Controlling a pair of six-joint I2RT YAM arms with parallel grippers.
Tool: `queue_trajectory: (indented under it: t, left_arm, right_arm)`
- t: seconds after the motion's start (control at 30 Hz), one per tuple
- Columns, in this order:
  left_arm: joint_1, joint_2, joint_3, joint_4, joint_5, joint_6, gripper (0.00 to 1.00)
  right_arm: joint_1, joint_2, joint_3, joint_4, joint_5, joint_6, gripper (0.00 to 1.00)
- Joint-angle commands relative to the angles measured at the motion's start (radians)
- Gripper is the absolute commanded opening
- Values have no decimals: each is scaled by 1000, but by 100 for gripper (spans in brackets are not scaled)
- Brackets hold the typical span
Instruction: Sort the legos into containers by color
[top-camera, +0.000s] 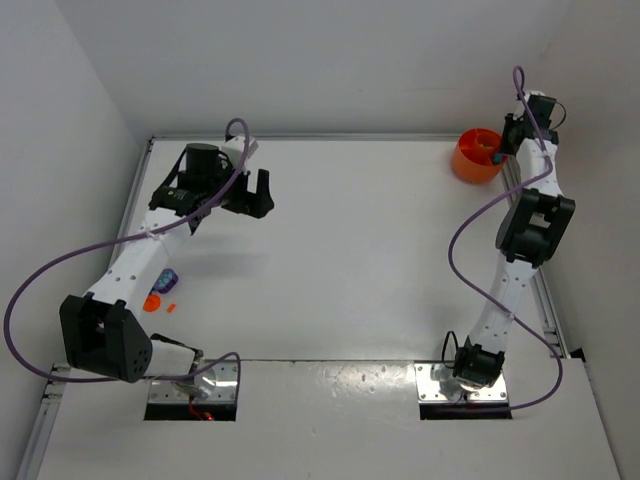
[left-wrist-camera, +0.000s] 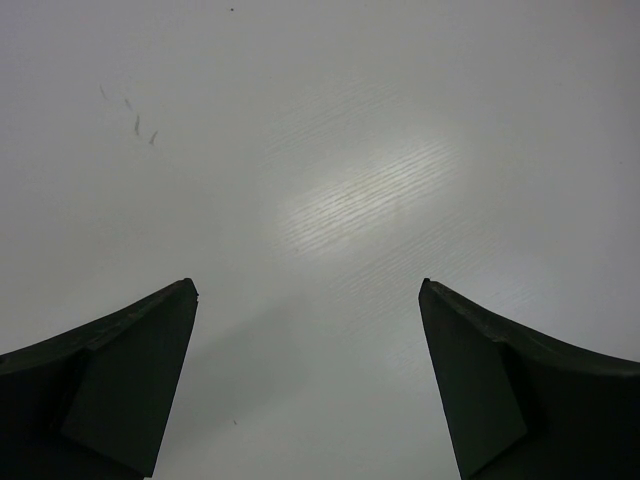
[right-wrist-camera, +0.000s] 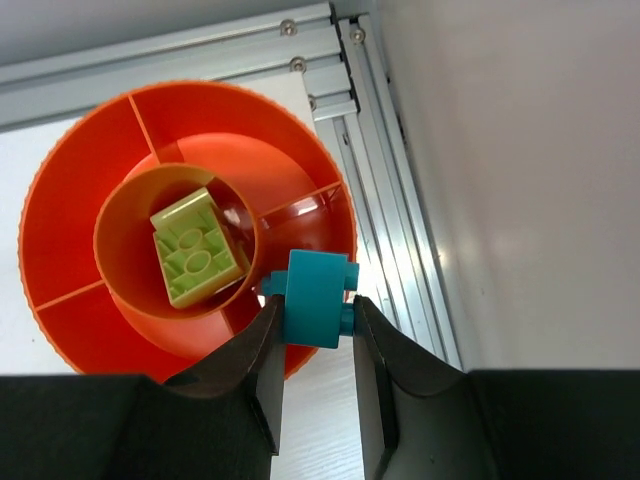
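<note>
Left tool (left-wrist-camera: 308, 290) is right up in the wrist cam, fingers spread wide with nothing between them, just bare white worktop (left-wrist-camera: 340, 190) underneath. Down by that arm's lower section a purplish brick (top-camera: 167, 278) and an orange brick (top-camera: 152, 302) lie close together on the worktop, with a tiny orange bit (top-camera: 172, 307) just beside them. Way over in the far right corner sits the round orange tub (right-wrist-camera: 70, 230) with its divider walls, and a yellow-green brick (right-wrist-camera: 197, 248) lies in its centre cup. Right tool (right-wrist-camera: 316, 310) is clamped on a cyan brick (right-wrist-camera: 315, 298), held over the tub's right-hand rim.
</note>
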Motion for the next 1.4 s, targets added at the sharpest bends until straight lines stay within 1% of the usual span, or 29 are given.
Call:
queue_trajectory:
  t: [0.0, 0.23, 0.57, 0.67, 0.8, 0.83, 1.0, 1.03, 1.17, 1.23, 1.37]
  left_arm:
    - [-6, 9, 13, 32, 7, -10, 100]
    - [-6, 18, 4, 32, 7, -10, 100]
    - [-6, 38, 4, 32, 16, -19, 100]
    - [-6, 38, 4, 32, 16, -19, 100]
    - [-6, 38, 4, 32, 16, -19, 100]
    - [-6, 38, 4, 32, 16, -19, 100]
    - [-6, 38, 4, 32, 25, -19, 100]
    - [-6, 38, 4, 32, 25, -19, 100]
    - [-6, 38, 4, 32, 25, -28, 100]
    - [-6, 38, 4, 32, 25, -28, 100]
    - [-6, 28, 4, 32, 14, -28, 100]
  right_arm:
    - [6, 14, 62, 58, 29, 15, 0]
    - [6, 34, 71, 67, 48, 15, 10]
    - [6, 54, 89, 67, 20, 46, 13]
    - [6, 54, 89, 67, 11, 57, 16]
    - [6, 54, 99, 58, -9, 67, 25]
    - [6, 54, 99, 58, -9, 76, 29]
    - [6, 54, 99, 58, -18, 86, 39]
    - [6, 54, 99, 58, -18, 86, 43]
    - [6, 45, 99, 49, -18, 95, 52]
    - [6, 45, 99, 49, -18, 95, 55]
    - [6, 5, 99, 39, -40, 95, 56]
